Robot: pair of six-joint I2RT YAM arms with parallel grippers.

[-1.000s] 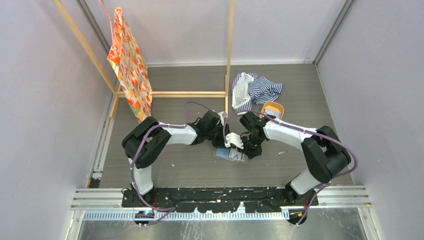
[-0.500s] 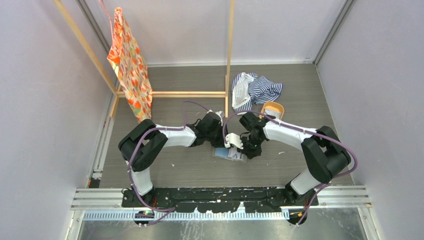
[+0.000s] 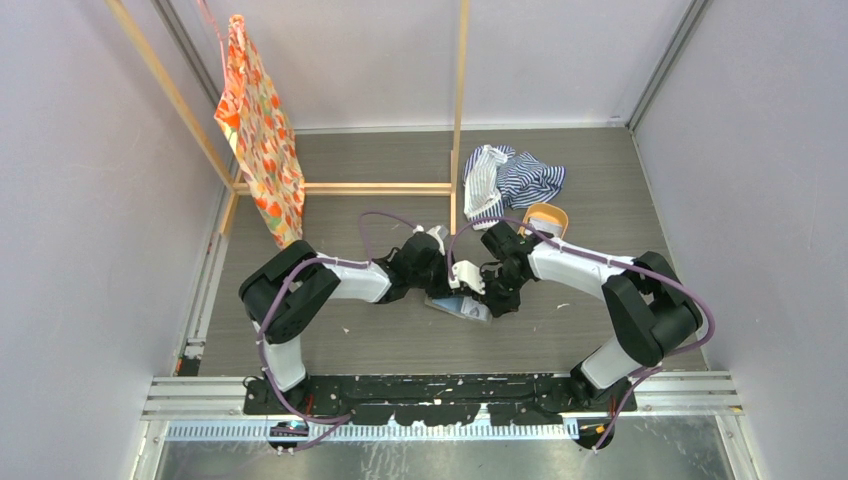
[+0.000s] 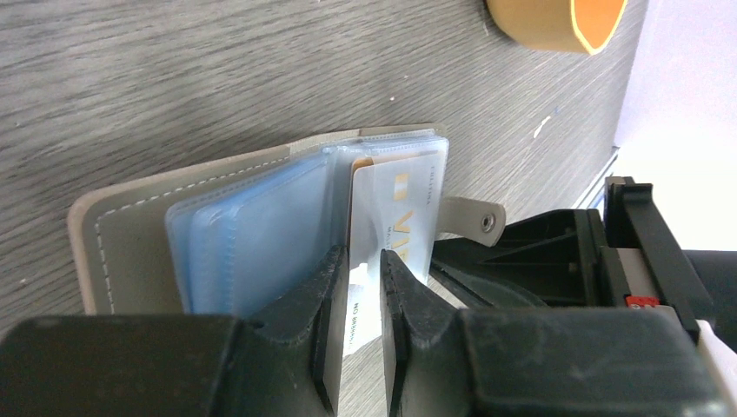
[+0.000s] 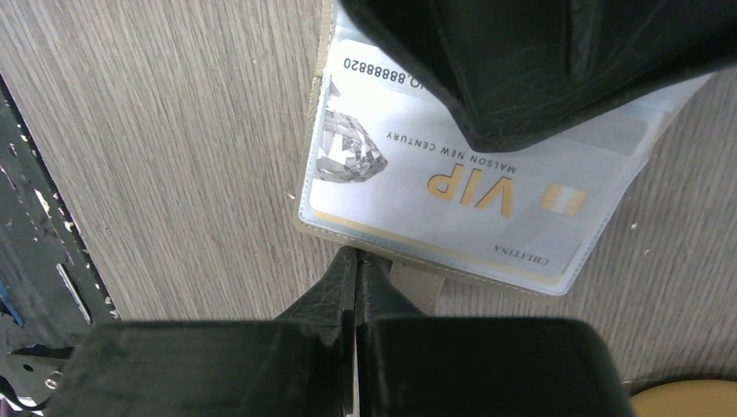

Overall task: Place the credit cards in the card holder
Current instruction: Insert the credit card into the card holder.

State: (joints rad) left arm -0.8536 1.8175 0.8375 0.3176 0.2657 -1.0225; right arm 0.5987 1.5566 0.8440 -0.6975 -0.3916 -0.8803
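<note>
The grey-taupe card holder (image 3: 462, 306) lies open on the table between both grippers. In the left wrist view its cover (image 4: 122, 252) holds blue clear sleeves (image 4: 252, 230), and a whitish VIP credit card (image 4: 404, 204) sits partly in one sleeve. My left gripper (image 4: 358, 256) has a narrow gap between its fingers, with the tips at the card's near end and the card face showing in the gap. My right gripper (image 5: 356, 254) is shut, its tips against the holder's edge (image 5: 417, 261) beside the closing tab (image 5: 417, 291). The card (image 5: 452, 174) shows there too. Other cards are in the orange-tan tray.
An oval orange-tan tray (image 3: 546, 217) sits just behind the right arm, with a striped cloth (image 3: 515, 178) behind it. A wooden frame (image 3: 460, 110) with a hanging orange-patterned cloth (image 3: 260, 130) stands at the back left. Grey walls close both sides.
</note>
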